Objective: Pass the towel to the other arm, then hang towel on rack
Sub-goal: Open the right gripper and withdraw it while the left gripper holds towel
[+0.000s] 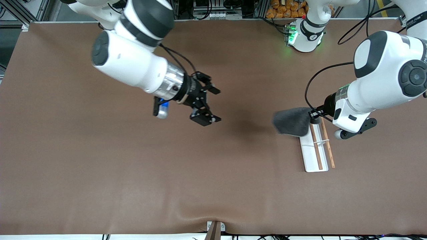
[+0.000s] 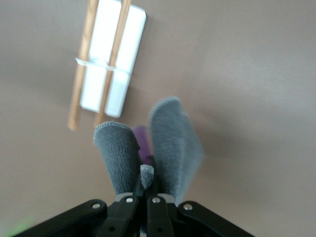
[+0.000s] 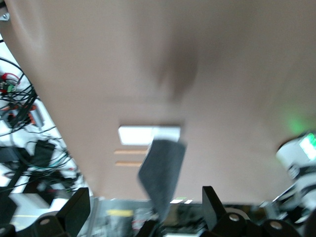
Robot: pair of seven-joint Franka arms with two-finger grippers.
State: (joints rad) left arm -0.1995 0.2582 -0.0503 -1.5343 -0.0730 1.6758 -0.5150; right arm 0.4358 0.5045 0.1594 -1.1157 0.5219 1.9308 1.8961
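While clamped on the towel (image 1: 291, 121), left tool (image 1: 313, 115) over rack (image 1: 313, 150); right tool (image 1: 206, 103) apart.

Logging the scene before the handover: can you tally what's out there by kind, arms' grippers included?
Towel: 1, dark grey towel, held in the left gripper over the rack.
Rack: 1, white rack with two wooden rails.
Grippers: 2, the left gripper, and the right gripper open over the table.
Total: 4

Even overhead light, soft shadows, blurred wrist views.
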